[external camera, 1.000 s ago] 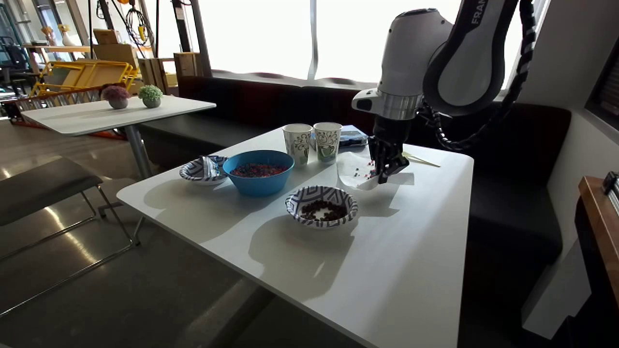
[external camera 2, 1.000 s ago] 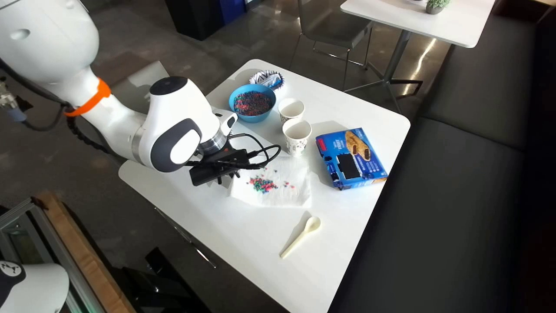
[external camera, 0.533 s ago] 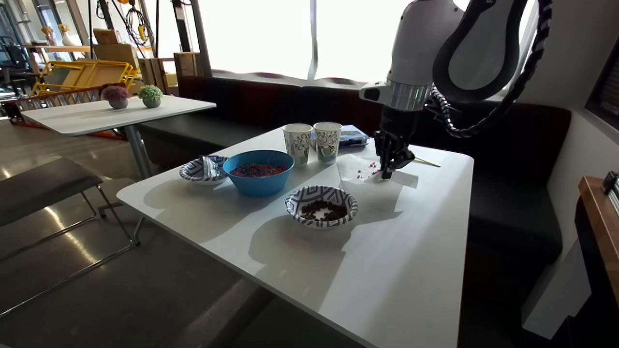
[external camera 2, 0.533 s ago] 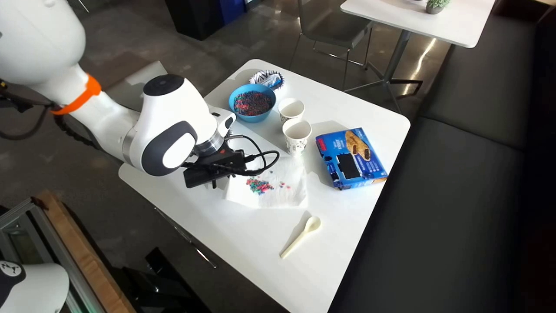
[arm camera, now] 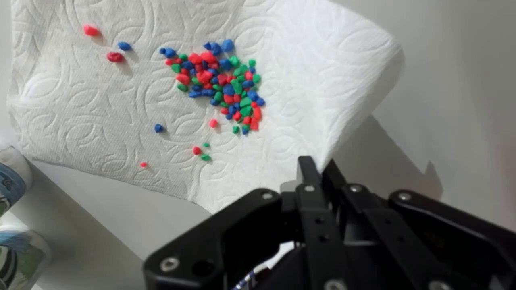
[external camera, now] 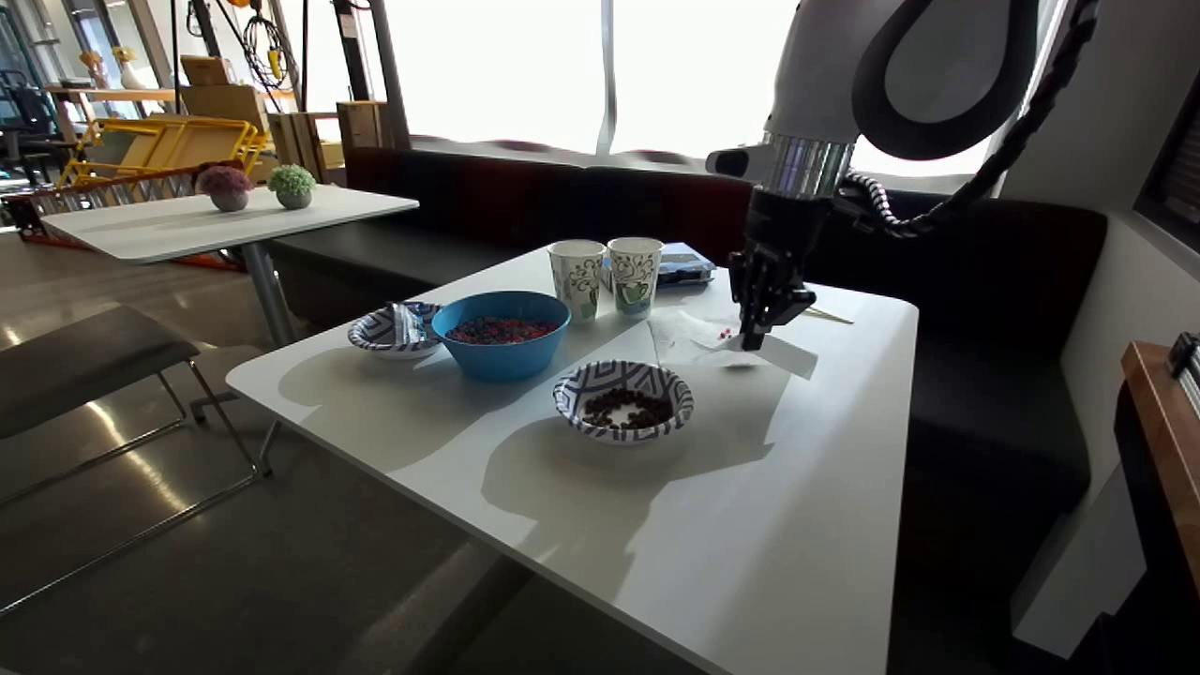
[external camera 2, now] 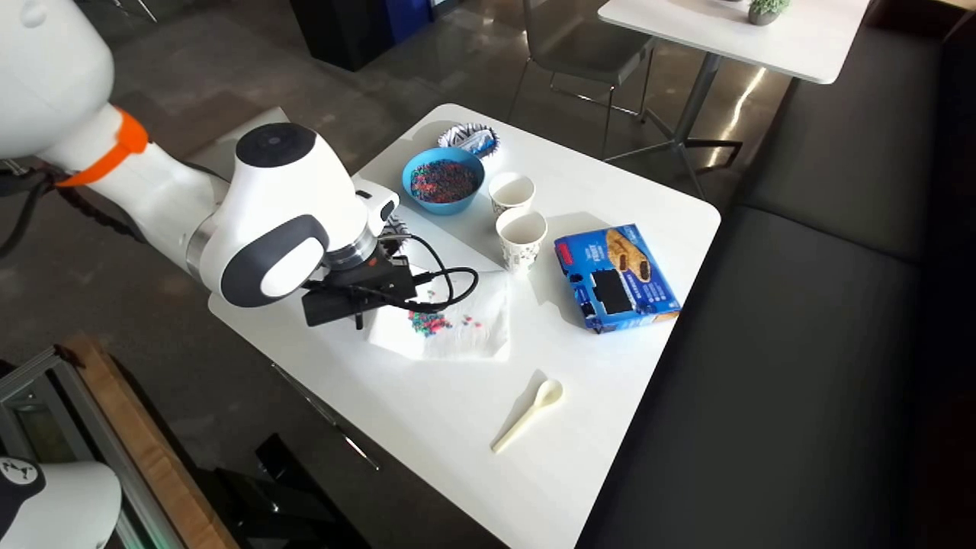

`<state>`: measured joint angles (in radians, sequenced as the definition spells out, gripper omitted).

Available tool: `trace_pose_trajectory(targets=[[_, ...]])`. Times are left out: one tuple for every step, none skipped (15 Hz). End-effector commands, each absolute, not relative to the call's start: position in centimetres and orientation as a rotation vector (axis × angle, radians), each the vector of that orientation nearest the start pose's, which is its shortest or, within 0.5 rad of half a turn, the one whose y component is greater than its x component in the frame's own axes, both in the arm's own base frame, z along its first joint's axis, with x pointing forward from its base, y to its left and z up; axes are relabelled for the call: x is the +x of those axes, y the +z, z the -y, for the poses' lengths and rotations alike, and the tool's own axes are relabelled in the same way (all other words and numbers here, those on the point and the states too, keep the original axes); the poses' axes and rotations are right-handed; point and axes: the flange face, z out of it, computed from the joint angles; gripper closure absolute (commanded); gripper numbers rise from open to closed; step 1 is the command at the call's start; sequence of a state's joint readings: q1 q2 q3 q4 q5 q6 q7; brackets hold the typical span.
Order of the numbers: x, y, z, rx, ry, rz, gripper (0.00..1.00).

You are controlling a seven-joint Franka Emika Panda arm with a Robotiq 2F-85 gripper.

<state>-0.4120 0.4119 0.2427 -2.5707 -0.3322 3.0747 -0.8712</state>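
Paper towel [arm camera: 96, 100] bearing red, green and blue bits [arm camera: 221, 82] lies on the surface [external camera: 816, 487], its edge clamped in the hand [arm camera: 319, 167]. In an exterior view, a patterned bowl [external camera: 623, 377] of dark pieces [external camera: 652, 412] sits at the hand's eight o'clock, a blue bowl [external camera: 511, 361] of granules [external camera: 502, 330] at nine.

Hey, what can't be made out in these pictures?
- Wrist view: the gripper hides the pinched part of the paper towel.
- Wrist view: the left edge cuts off two paper cups.
- An exterior view: the arm hides most of a patterned bowl.
- An exterior view: most lettering on the blue box is too small and blurred to read.
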Motion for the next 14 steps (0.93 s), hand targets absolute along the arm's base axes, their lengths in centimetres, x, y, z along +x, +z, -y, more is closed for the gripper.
trace_pose_trajectory(targets=[[43.3,13.4,3.6,-2.688,-0.187,1.488,0.88],[43.4,13.5,3.7,-2.673,-0.193,1.469,0.88],[43.6,13.5,4.0,-2.664,-0.196,1.451,0.89],[43.8,13.6,4.4,-2.652,-0.206,1.426,0.89],[44.0,13.8,5.1,-2.648,-0.218,1.411,0.9],[44.2,14.0,5.7,-2.628,-0.227,1.394,0.89],[44.5,14.2,6.4,-2.613,-0.236,1.39,0.89],[44.7,14.3,7.3,-2.601,-0.248,1.373,0.88],[45.0,14.4,8.1,-2.577,-0.259,1.363,0.92],[45.2,14.6,8.9,-2.554,-0.268,1.352,0.9],[45.3,14.7,9.8,-2.536,-0.262,1.342,0.94],[45.6,14.9,10.7,-2.515,-0.257,1.332,0.98],[45.8,15.1,11.6,-2.502,-0.249,1.328,1.0],[46.1,15.3,12.4,-2.491,-0.236,1.326,1.0]])
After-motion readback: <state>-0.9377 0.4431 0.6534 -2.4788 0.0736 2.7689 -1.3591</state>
